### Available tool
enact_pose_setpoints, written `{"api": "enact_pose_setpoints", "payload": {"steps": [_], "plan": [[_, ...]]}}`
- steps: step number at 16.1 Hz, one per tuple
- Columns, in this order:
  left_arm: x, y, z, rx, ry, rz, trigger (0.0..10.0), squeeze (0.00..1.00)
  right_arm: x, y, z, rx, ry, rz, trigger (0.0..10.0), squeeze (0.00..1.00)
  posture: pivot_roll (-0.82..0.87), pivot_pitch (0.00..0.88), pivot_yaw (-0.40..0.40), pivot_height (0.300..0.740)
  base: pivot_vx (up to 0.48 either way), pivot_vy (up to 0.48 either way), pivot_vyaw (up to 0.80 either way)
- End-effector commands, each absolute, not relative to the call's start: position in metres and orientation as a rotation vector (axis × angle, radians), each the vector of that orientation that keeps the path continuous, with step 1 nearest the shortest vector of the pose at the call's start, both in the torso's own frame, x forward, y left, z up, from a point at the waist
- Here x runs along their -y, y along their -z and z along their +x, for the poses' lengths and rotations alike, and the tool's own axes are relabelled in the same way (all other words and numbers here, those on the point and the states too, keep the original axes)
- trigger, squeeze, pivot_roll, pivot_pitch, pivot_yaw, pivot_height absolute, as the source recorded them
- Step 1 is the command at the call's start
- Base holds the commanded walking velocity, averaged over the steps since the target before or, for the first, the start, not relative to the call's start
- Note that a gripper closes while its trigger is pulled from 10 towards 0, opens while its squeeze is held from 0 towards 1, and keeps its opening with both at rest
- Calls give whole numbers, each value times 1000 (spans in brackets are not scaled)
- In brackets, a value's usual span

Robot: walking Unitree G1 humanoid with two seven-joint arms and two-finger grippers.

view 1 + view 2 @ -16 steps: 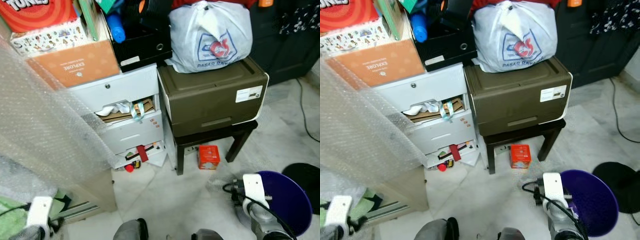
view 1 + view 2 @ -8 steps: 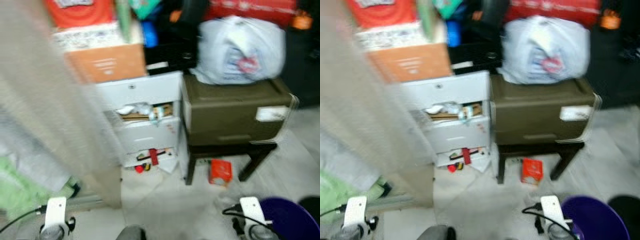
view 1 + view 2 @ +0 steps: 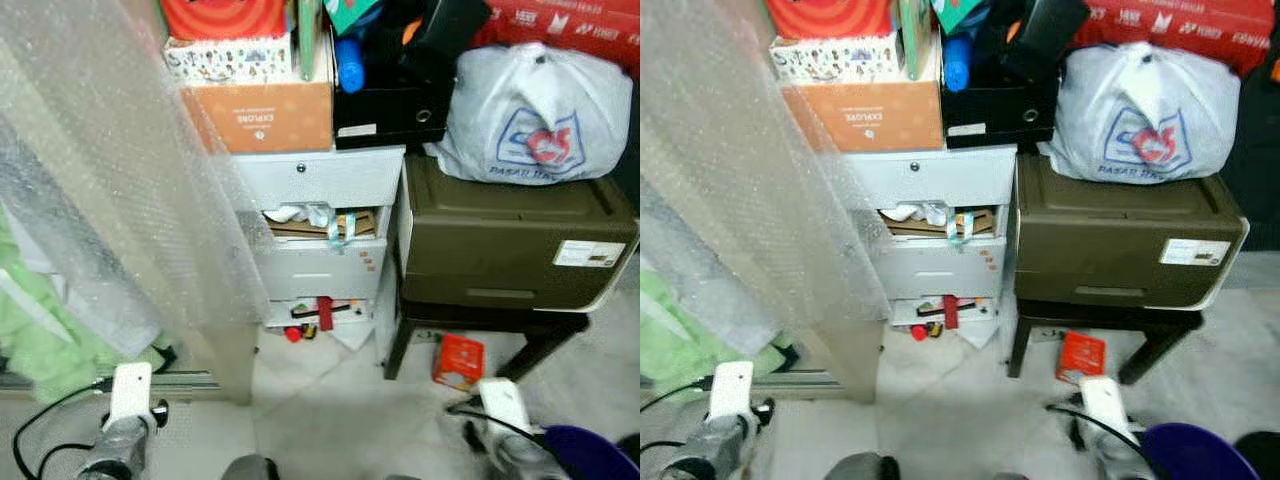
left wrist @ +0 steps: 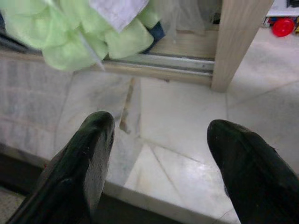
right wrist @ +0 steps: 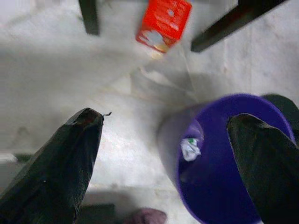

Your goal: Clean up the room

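Observation:
A small red box [image 3: 459, 361] lies on the pale tile floor under a dark stool [image 3: 398, 345]; the right wrist view shows the red box [image 5: 163, 23] beyond the fingers. A purple bin [image 5: 224, 163] stands on the floor close under my right gripper [image 5: 167, 117], which hangs open and empty. A crumpled white scrap [image 5: 189, 148] lies inside the bin. My left gripper [image 4: 161, 125] is open and empty above bare tiles. A small red ball [image 4: 282, 26] lies by the bottom drawer of the white unit.
White drawers [image 3: 320, 180] stand ajar with papers spilling out, boxes stacked on top. A brown plastic chest [image 3: 510, 240] with a white bag [image 3: 540, 100] sits on the stool. Bubble wrap [image 3: 110, 180], green cloth [image 4: 93, 32], a wooden post [image 4: 240, 42] crowd the left.
The camera has swung left after a blurred moment, so the whole scene sits further right. The purple bin now shows at the lower right corner. Nothing on the floor has moved.

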State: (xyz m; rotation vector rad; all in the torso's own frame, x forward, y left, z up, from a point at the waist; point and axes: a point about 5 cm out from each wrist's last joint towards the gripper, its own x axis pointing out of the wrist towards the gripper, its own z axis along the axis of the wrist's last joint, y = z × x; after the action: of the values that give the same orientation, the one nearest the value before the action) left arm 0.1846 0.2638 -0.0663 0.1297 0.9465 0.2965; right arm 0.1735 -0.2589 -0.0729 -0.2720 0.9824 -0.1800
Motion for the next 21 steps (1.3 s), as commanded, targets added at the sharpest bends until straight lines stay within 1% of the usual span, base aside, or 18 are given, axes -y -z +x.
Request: {"api": "enact_pose_setpoints", "payload": {"steps": [1,3,6,7,10,11,14,21], "plan": [[-263,61,196,-918,-291,151,10000,0,262,75,168,-1002,184,-276,10000,0,-126,0,61,740,0,0,-800],[-259,59,201,-909,-269,169,10000,0,262,74,169,-997,181,-282,10000,0,-128,0,66,740,0,0,-734],[-256,60,202,-908,-253,178,10000,0,267,73,167,-1005,177,-304,10000,0,-135,0,77,740,0,0,0],[-256,60,202,-907,-249,182,10000,0,268,73,166,-1007,174,-309,10000,0,-135,0,77,740,0,326,0],[-256,58,205,-901,-248,190,10000,0,268,73,166,-1011,166,-323,10000,0,-136,0,80,740,0,440,0],[-255,57,208,-893,-242,196,10000,0,263,74,168,-1010,157,-330,10000,0,-136,0,81,740,0,476,0],[-253,56,209,-888,-230,201,10000,0,259,74,171,-1004,157,-325,10000,0,-138,0,84,740,0,479,0],[-254,56,209,-887,-230,206,10000,0,260,75,169,-1005,157,-331,10000,0,-138,0,86,740,0,478,0]]}}
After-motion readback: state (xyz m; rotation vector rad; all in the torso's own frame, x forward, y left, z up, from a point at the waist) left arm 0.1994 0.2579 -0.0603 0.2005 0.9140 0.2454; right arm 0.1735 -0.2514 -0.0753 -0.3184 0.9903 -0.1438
